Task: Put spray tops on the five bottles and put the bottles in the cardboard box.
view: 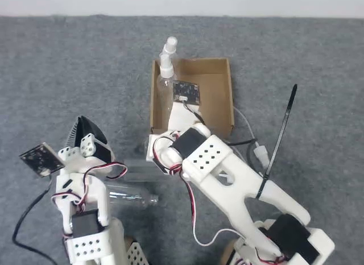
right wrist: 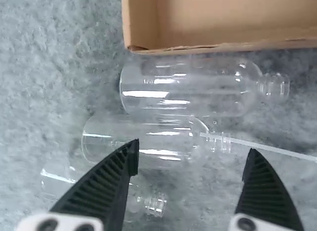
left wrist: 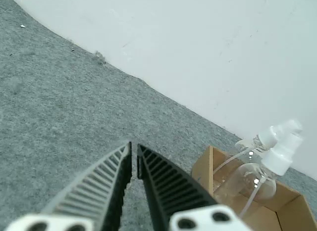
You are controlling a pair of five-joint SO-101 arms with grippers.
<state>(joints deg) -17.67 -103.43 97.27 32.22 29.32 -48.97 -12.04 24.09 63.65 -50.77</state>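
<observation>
Right jaws hang wide open over the middle bottle point(right wrist: 148, 137), which lies lengthwise along their gap, not across it; left jaws are basically closed, aimed elsewhere.

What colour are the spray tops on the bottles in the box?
The spray tops are white, clearest in the left wrist view.

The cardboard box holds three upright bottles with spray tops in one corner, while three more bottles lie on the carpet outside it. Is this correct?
Not quite. The cardboard box holds two upright bottles with spray tops, not three; the high view shows this. The rest stands: they are in one corner, and three more bottles lie on the carpet outside it.
</observation>
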